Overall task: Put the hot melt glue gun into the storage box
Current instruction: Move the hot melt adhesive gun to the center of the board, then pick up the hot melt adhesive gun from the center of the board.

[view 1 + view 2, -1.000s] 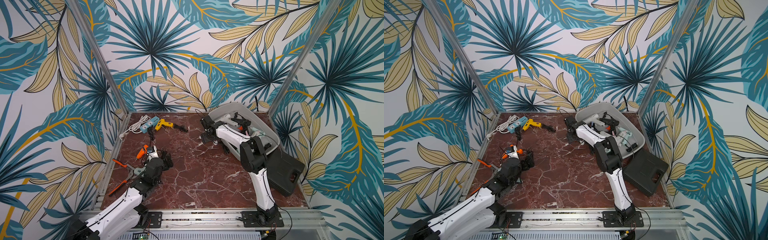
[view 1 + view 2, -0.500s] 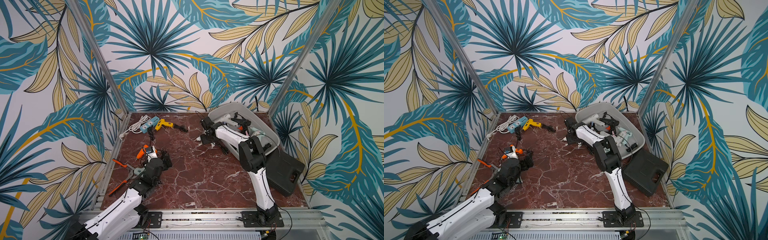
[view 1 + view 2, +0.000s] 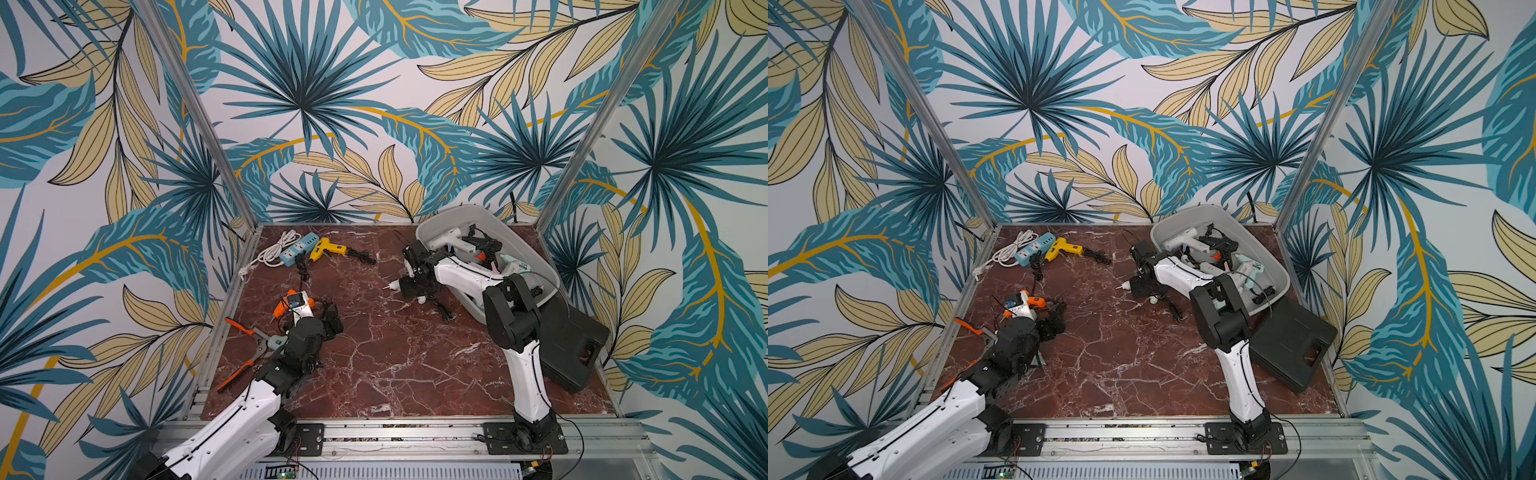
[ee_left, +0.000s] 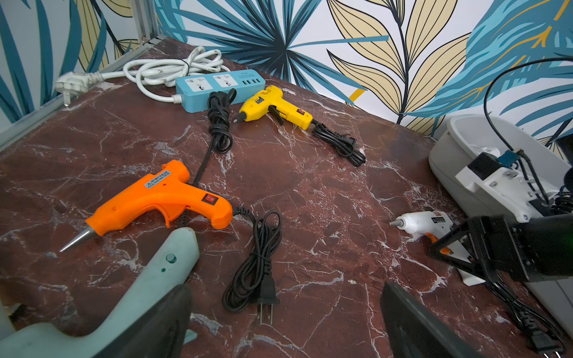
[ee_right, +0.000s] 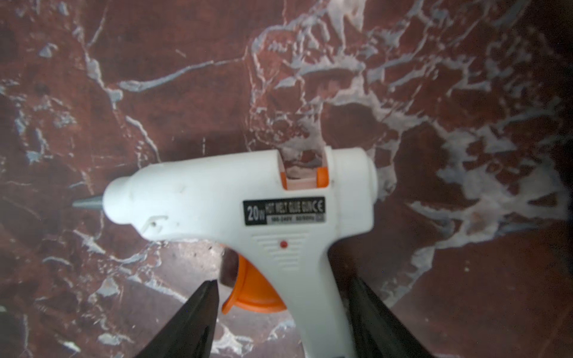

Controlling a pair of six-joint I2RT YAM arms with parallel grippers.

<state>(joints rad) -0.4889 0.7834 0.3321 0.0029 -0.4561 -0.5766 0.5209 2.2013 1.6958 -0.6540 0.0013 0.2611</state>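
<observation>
**Desk:** Where was the white glue gun when you looked?

**Me:** The white glue gun [image 5: 242,201] lay on its side on the red marble table [image 3: 374,374]. It was just left of the storage box [image 3: 469,216] and outside it. The nozzle pointed left and its black cord [image 3: 440,309] trailed toward the near side.

**Desk:** And your right arm?

**Me:** I had the right gripper [image 5: 283,282] down over the gun. Its fingers [image 5: 186,325] stood on either side of the handle, with the orange trigger [image 5: 254,291] next to one of them. I could not tell whether they pressed on the handle.

**Desk:** The left?

**Me:** The left gripper [image 4: 285,286] hung low at the near left, jaws wide apart with nothing between them. The orange glue gun [image 4: 161,201] lay just beyond it. The yellow glue gun [image 4: 276,107] lay at the far left beside the blue power strip [image 4: 217,86].

**Desk:** The box itself?

**Me:** It sat at the far right with several glue guns inside. The black case [image 3: 573,345] lay just beside it on the near side.
</observation>
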